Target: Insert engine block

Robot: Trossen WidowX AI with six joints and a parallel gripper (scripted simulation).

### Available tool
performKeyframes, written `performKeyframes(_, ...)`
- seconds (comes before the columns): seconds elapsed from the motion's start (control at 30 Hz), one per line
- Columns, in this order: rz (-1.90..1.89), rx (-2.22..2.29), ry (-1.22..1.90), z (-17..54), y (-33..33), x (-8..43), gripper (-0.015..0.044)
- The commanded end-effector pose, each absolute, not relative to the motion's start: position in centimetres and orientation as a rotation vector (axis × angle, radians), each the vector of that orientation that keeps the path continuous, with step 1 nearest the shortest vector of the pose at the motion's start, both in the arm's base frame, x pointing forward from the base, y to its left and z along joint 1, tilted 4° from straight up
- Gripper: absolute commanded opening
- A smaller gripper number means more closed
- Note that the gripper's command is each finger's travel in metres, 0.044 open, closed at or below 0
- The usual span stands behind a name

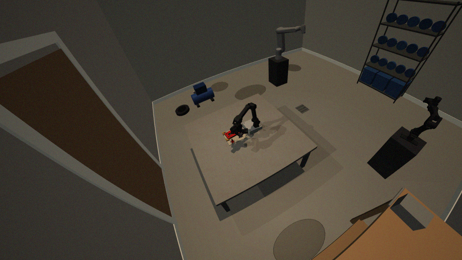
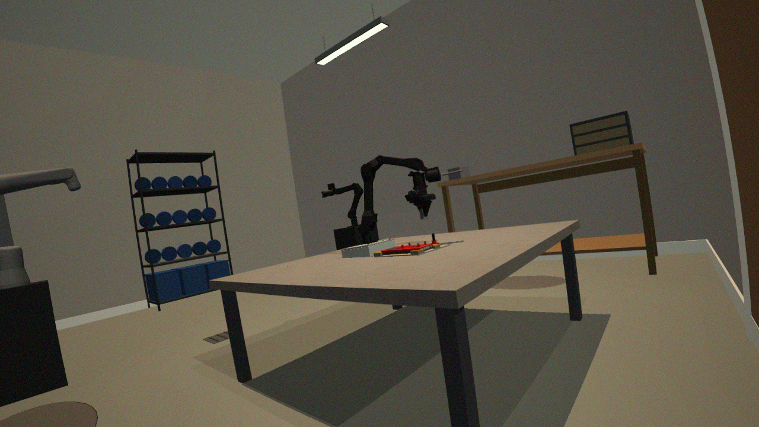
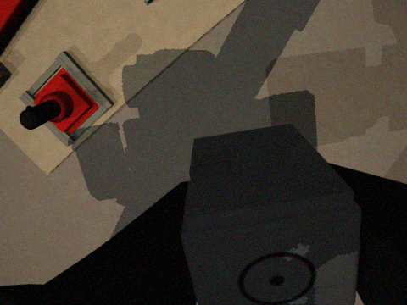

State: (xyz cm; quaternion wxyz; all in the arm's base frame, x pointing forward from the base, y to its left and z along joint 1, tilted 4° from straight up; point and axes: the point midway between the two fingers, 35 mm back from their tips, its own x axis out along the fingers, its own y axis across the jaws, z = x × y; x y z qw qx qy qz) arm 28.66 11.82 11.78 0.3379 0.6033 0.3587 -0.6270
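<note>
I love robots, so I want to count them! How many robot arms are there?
3: a black arm at the table, a grey arm on a black stand, and another black arm on its own stand.

Desk (image 1: pixel 258 168) (image 2: pixel 339 276): top matt and smooth, stone-like, to its edges and corners. Engine block (image 3: pixel 271 212): matt, dark grey, smooth-faced. Car body (image 1: pixel 229 134) (image 2: pixel 405 248): red, plastic-looking. Board (image 3: pixel 170 25) beneath: pale, matt, faintly mottled.
</note>
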Motion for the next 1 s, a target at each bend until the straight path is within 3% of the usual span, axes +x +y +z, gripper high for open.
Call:
performKeyframes(0.0, -1.621, 1.58, 0.937, 12.3, 11.8, 28.7, 0.0)
performKeyframes(0.53, -1.586, 1.631, 0.965, 10.2, 11.6, 28.5, 0.0)
performKeyframes(0.97, -1.308, 1.978, 1.157, 9.7, 10.5, 27.9, 0.0)
